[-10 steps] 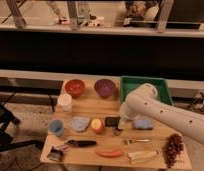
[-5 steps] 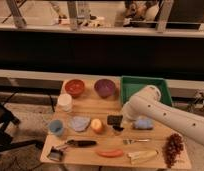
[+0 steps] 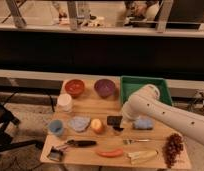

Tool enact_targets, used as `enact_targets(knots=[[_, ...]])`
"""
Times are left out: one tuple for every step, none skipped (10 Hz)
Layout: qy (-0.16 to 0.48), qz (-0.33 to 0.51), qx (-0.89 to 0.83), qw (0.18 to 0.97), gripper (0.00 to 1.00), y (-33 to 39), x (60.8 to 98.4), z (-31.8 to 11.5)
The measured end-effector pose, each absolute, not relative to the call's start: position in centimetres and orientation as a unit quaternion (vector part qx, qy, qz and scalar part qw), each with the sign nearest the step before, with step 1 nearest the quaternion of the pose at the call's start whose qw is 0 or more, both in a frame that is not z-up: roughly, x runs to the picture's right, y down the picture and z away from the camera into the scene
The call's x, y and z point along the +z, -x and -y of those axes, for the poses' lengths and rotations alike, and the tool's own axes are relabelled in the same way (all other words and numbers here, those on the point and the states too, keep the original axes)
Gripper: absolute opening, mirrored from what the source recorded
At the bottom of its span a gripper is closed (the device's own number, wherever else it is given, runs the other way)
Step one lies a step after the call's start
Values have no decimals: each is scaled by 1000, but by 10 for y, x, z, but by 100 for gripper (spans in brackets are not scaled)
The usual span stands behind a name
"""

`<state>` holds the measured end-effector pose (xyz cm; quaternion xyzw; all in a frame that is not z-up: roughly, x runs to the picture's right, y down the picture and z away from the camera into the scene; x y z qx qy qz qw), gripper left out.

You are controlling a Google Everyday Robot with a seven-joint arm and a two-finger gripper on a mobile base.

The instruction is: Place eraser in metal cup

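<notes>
The metal cup (image 3: 56, 154), small and dark, stands at the table's front left corner. My white arm (image 3: 160, 112) reaches in from the right. My gripper (image 3: 119, 128) is at the arm's lower end, between the peach-coloured fruit and the light blue block and mostly hidden behind the wrist.
A red bowl (image 3: 74, 87), a purple bowl (image 3: 104, 87) and a green tray (image 3: 145, 84) stand at the back. A white container (image 3: 64, 101), a light blue cup (image 3: 56, 127), a blue pad (image 3: 143, 123), a black-handled tool (image 3: 80, 143), a red vegetable (image 3: 110, 153) and grapes (image 3: 172, 147) are also on the table.
The arm's end has shifted slightly. The things on the table have not moved.
</notes>
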<state>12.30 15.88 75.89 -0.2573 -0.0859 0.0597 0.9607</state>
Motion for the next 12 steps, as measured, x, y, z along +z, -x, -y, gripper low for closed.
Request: enact_targets(knots=[[258,86,59,960,0,-122,759,-159],[260,89,58,960,0,-118,758,-159],[261,89,59,959,0,-118,757,-160],[262,90,59,959,0,-117,756,-160],[263,92,57,959,0,-114,756,-162],[265,94,54,958,0,-110,755,-162],[265,95,53,958,0,-107,754,-163],[266,96,54,958,0,-106,753,-165],[268,97,53,957,0,-104,753,-166],[269,98,52,957,0,-102,753,-167],[269,98,51,957,0,-100,754,-167],[270,97,53,956,0,-101,756,-168]])
